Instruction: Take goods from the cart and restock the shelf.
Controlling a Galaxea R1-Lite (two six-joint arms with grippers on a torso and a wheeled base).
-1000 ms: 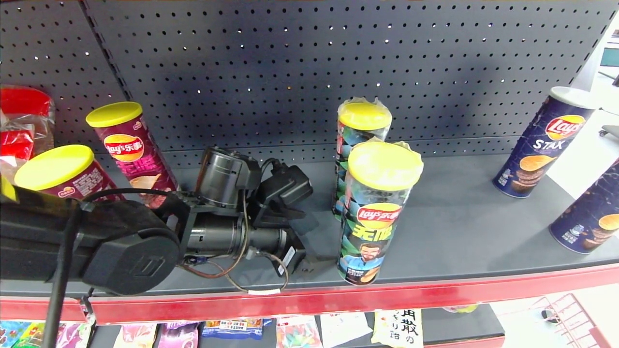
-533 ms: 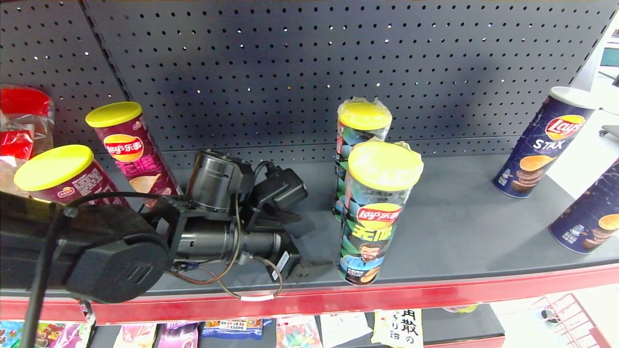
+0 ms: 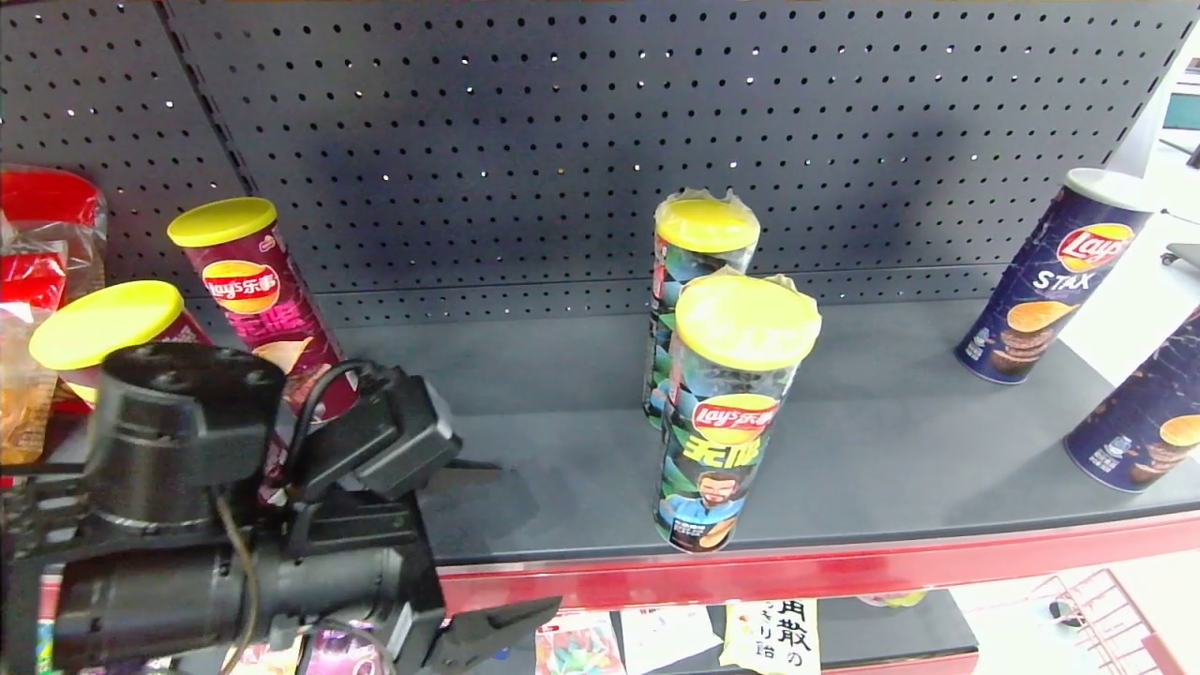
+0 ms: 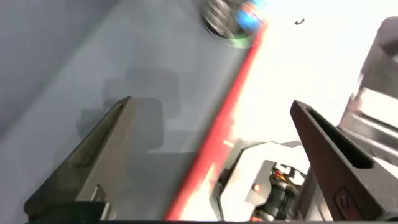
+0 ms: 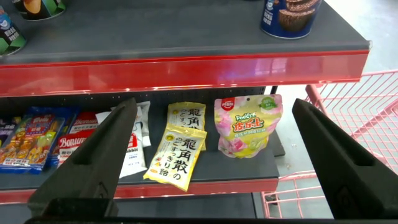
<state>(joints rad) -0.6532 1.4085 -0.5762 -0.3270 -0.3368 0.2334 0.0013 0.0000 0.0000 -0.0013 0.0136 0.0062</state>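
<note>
Hanging left of the front chip can (image 3: 727, 412) at the shelf edge (image 3: 844, 567), the left gripper (image 3: 525, 536) spreads empty fingers wide, as does the right gripper (image 5: 211, 155).

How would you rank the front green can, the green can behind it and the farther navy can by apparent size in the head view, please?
Front green can: largest, being nearest the camera.
Farther navy can: next.
Rear green can: smallest showing, but partly hidden behind the front one, so unsure.
</note>
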